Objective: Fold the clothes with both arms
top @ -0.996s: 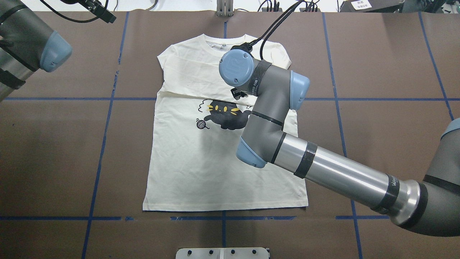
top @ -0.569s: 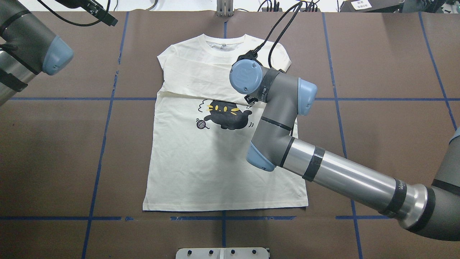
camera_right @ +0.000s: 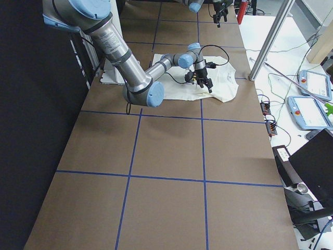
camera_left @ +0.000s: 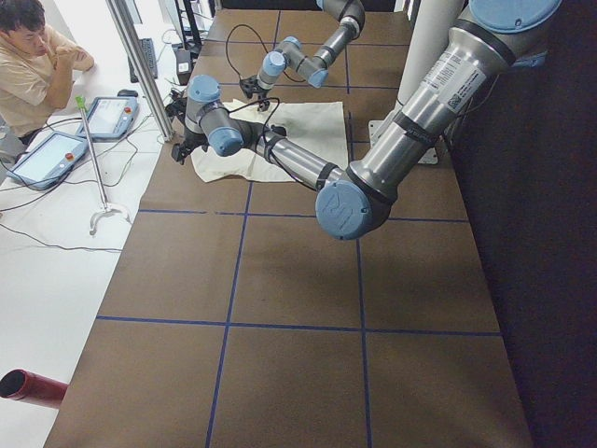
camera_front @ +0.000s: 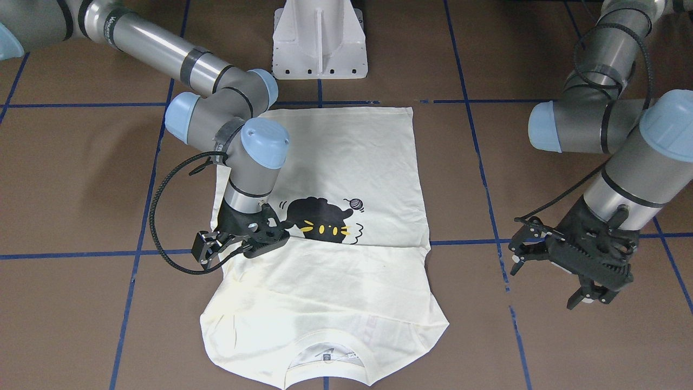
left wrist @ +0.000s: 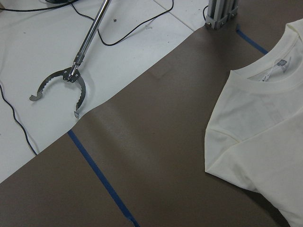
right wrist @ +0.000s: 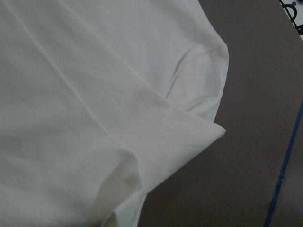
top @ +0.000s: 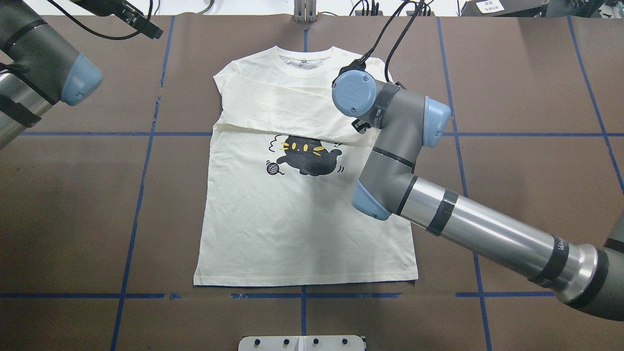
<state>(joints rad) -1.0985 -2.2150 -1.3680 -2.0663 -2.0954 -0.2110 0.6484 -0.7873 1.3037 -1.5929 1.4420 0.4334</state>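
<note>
Cream-white shirt [top: 302, 219] lying flat, print side up, on the brown table [top: 512, 73]. Its long axis runs straight away from the robot: the hem [top: 302, 282] lies nearest the robot's base and the collar [top: 304, 61] points to the table's far side. Both sleeves are folded inward across the chest, making a band that ends just above the cat print [top: 307, 161].

The right hand [camera_front: 238, 249] stands over the shirt's right edge, level with the print and the lower edge of that band. Its jaws are spread and grasp nothing. Whether it touches the cloth cannot be told.

The left hand [camera_front: 547, 273] hangs over bare table, well apart from the shirt's left edge. It too is released and empty.

The right hand is therefore much the nearer, with the cloth directly beneath it. For the left hand the shirt lies sideways, toward the table's middle.

Judged from this layout, a remaining fold would run across the long axis, hem toward collar. That would call for both hands at the hem corners.
</note>
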